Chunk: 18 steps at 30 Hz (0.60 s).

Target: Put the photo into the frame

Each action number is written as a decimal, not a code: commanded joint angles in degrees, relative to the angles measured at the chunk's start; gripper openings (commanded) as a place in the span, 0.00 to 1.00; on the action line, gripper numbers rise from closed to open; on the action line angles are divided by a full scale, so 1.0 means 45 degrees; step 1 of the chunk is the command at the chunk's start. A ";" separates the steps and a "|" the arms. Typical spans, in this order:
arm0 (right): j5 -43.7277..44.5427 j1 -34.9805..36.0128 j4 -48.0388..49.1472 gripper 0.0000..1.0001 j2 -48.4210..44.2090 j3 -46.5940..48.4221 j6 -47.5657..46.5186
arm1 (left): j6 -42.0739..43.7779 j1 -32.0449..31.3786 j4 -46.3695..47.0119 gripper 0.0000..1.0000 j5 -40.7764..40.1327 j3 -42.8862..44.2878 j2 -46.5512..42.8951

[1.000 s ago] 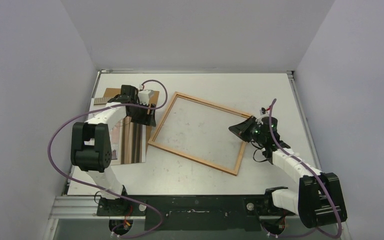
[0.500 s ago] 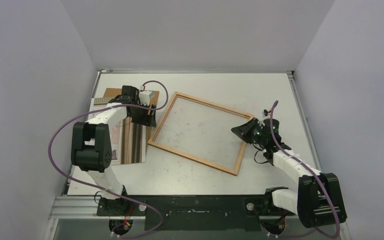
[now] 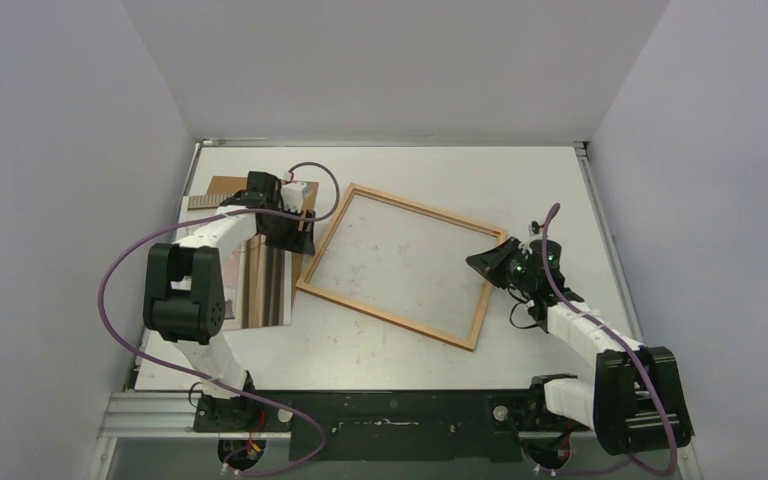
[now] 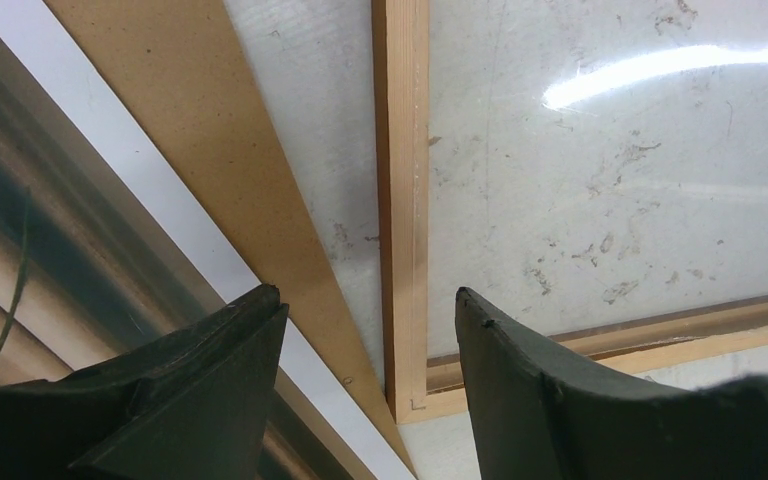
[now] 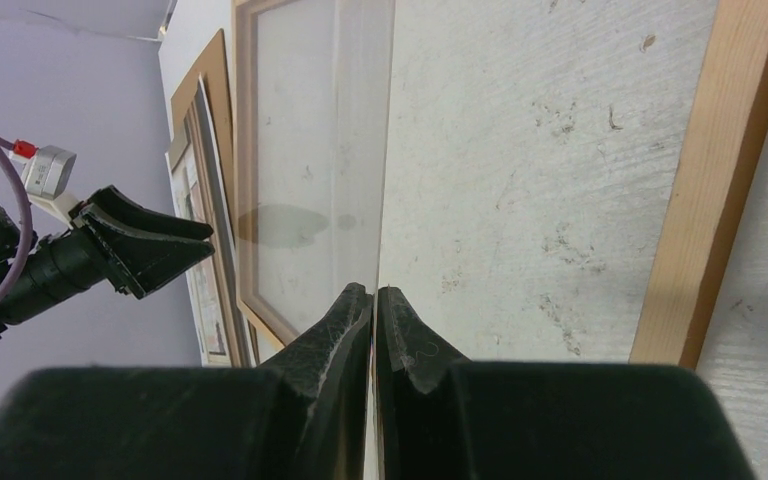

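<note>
Lying flat, the frame [image 3: 430, 209] runs lengthwise far-left to near-right; left gripper [image 4: 365, 293] jaws spread, right gripper [image 5: 373, 291] jaws pressed together.

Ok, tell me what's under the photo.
A brown board lies under the photo, sticking out past its far and right edges. The rest of the board, and anything beneath it, is covered.

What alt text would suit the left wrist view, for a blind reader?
The open jaws of the left gripper hang over a corner of the narrow light-brown wooden picture frame. Beside it lie a plain brown fibreboard sheet and the striped paper photo.
</note>
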 commanded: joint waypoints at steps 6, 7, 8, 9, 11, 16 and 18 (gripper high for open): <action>-0.0014 -0.0305 0.0954 0.05 0.0202 -0.0073 -0.0351 | 0.0238 -0.0288 0.0510 0.61 -0.0327 0.0141 0.0113; -0.0042 -0.0324 0.0913 0.05 0.0236 -0.0078 -0.0356 | 0.0267 -0.0333 0.0509 0.61 -0.0404 0.0135 0.0112; -0.0122 -0.0348 0.0932 0.05 0.0260 -0.0073 -0.0371 | 0.0285 -0.0397 0.0526 0.61 -0.0511 0.0127 0.0102; -0.0151 -0.0366 0.0939 0.05 0.0287 -0.0073 -0.0366 | 0.0310 -0.0446 0.0545 0.61 -0.0583 0.0121 0.0108; -0.0262 -0.0371 0.0933 0.05 0.0364 -0.0075 -0.0373 | 0.0325 -0.0508 0.0618 0.61 -0.0746 0.0105 0.0113; -0.0529 -0.0451 0.0790 0.05 0.0520 -0.0048 -0.0478 | 0.0327 -0.0654 0.0733 0.61 -0.1044 0.0136 0.0236; -0.0569 -0.0507 0.0787 0.05 0.0526 -0.0072 -0.0479 | 0.0352 -0.0706 0.0771 0.61 -0.1142 0.0166 0.0297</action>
